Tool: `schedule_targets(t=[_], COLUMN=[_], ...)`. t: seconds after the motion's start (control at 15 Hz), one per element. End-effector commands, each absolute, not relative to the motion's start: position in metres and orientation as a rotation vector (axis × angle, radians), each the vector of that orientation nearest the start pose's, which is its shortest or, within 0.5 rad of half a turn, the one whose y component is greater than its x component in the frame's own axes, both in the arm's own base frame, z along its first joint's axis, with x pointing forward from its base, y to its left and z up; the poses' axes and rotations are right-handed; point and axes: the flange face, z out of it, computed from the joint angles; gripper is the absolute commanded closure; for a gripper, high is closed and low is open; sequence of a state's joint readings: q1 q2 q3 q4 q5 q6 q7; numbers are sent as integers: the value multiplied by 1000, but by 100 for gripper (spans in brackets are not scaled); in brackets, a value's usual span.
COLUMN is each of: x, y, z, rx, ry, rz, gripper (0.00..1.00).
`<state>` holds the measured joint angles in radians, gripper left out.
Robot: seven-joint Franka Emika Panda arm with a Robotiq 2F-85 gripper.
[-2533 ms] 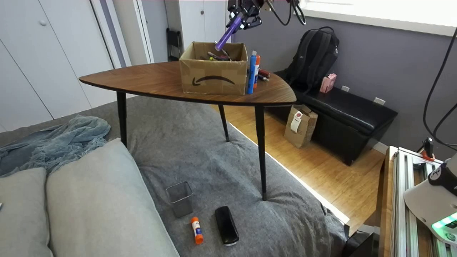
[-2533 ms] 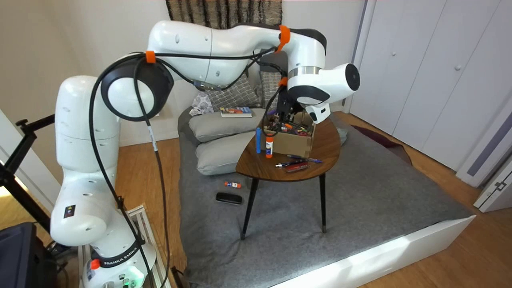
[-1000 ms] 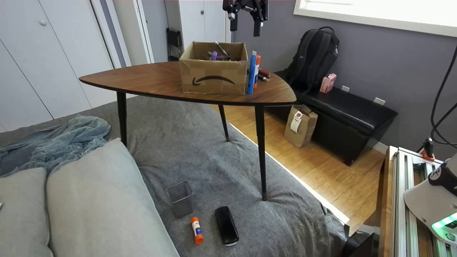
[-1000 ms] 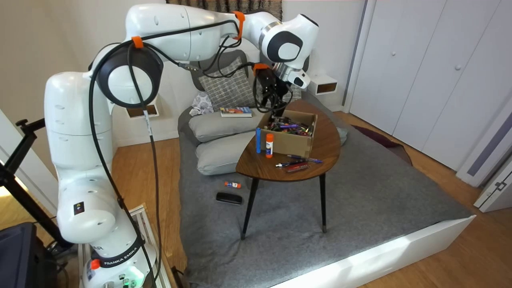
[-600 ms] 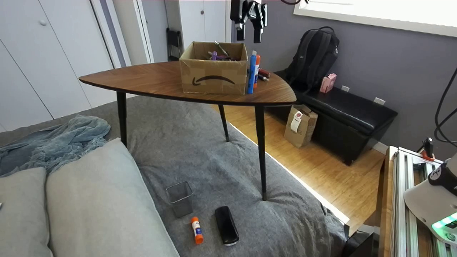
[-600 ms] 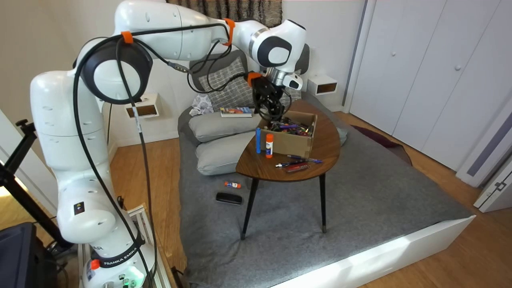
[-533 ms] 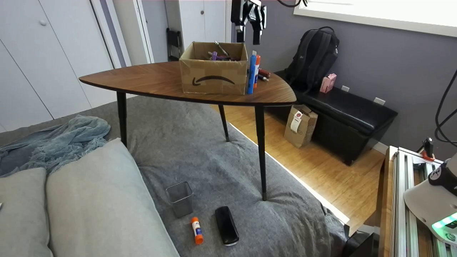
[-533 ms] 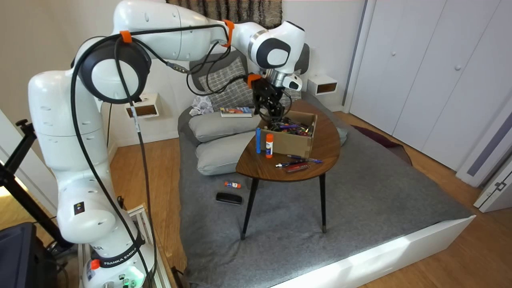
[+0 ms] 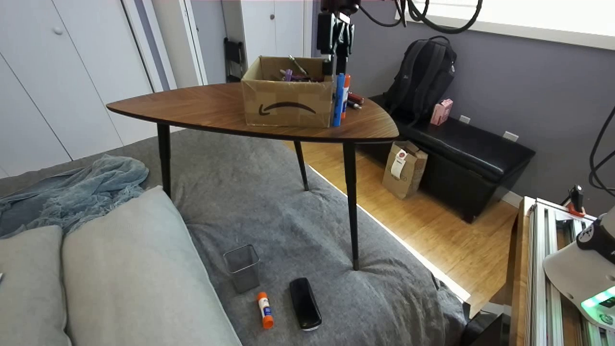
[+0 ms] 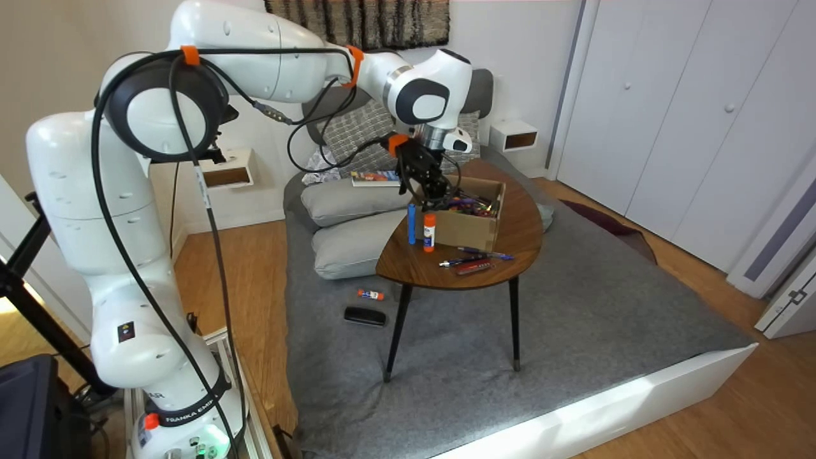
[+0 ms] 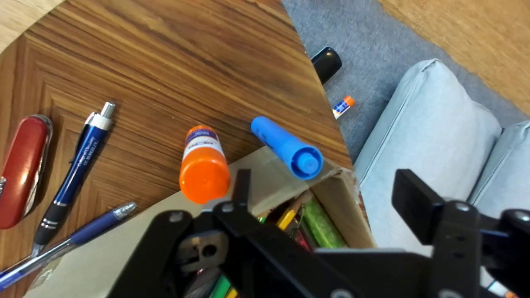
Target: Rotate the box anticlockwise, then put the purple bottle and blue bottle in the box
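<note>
The box (image 9: 288, 96) stands on the table (image 9: 192, 108), its top uncovered and a dark curved arrow on 1 side. Inside lies a jumble of coloured things (image 10: 481, 207), and with them the purple bottle (image 9: 288, 75), 1 end of it poking above the near rim in an exterior view. The blue bottle (image 11: 285, 147) is outside the box, upright on the table just beside a corner of it; whether the 2 touch I cannot tell. Near it a glue stick (image 10: 429, 233), orange and white, stands upright too. The gripper (image 11: 324, 182) hangs over that corner, its jaws spread well apart; in the wrist view the upper end of the blue bottle shows just past the gap between them. The arm (image 10: 299, 76) reaches in over the bed (image 10: 574, 331). On the table, along the side of the box, lie a red knife (image 11: 25, 169) and some pens (image 11: 78, 178). The table's legs (image 9: 351, 202) stand on the bed, where a black case (image 9: 305, 303), a mesh cup (image 9: 241, 269) and a 2nd glue stick (image 9: 265, 311), this lying on its side, are near each other. Grey cushions (image 9: 139, 269) lie beside them, with a blue throw (image 9: 96, 187) further along. A backpack (image 9: 425, 72) sits on a black bench (image 9: 461, 144), well apart from the table
</note>
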<state>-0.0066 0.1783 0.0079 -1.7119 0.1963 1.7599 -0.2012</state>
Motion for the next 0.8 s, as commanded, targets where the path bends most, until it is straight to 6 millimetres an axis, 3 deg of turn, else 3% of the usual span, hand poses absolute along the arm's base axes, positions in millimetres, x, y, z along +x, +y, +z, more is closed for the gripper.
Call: schedule_targets(t=[0.0,0.13,0.27,0.33,0.4,0.6,0.73], x=[583,579,575,575,576,577,579], y=[25,24,23,22,21,21,22], z=[474,475,475,475,474,472,471], rx=[-2960,-2983,-3004,-3014,-3022,-3036,-3046], ry=[-301,-299,-304,-302,-301,-307,-309], rz=[166,187,192,189,189,165,158], gripper=[29,26,31,37,51,73,81])
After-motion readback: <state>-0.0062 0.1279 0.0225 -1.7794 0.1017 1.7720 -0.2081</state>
